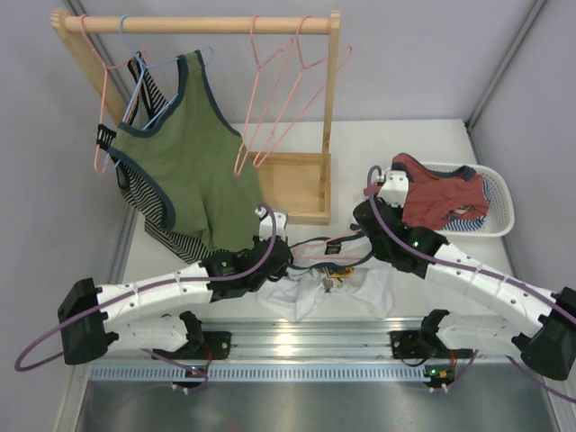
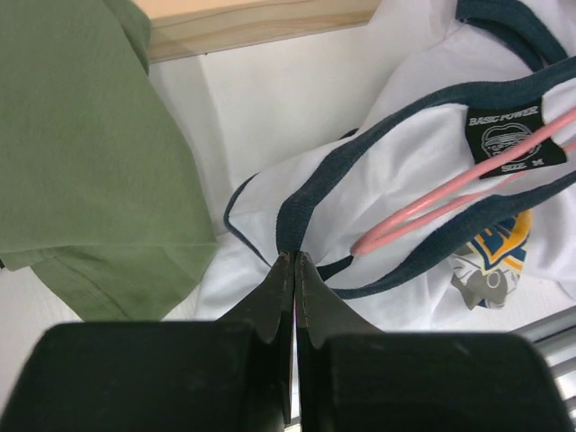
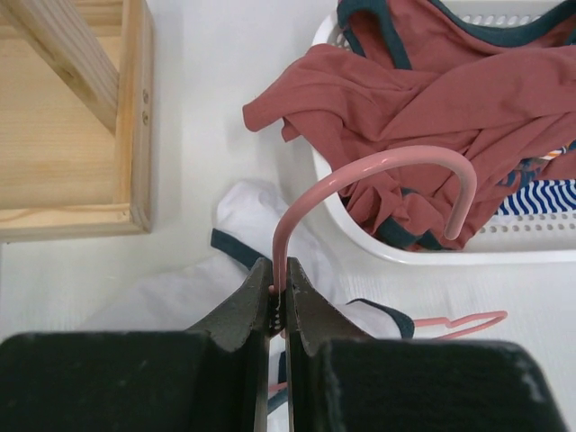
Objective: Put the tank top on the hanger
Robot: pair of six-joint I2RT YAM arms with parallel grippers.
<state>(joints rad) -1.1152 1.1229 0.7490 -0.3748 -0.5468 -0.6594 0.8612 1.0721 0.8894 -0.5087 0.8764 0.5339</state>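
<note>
The white tank top [image 1: 337, 295] with navy trim lies crumpled on the table between my arms. In the left wrist view the tank top [image 2: 405, 153] has a pink hanger [image 2: 450, 193] threaded through its neck opening. My left gripper [image 2: 295, 259] is shut on the navy trim at a strap; it also shows in the top view [image 1: 286, 270]. My right gripper [image 3: 281, 274] is shut on the hanger's neck just below the hook [image 3: 387, 162], and holds it upright over the white fabric [image 3: 256, 211]. In the top view the right gripper [image 1: 367, 216] is right of the left one.
A wooden rack [image 1: 198, 24] stands at the back with an olive tank top [image 1: 193, 162], a light blue hanger [image 1: 135, 67] and spare pink hangers [image 1: 288, 90]. Its base [image 3: 72, 135] is near. A white basket [image 1: 499, 193] at right holds a red garment [image 1: 436, 193].
</note>
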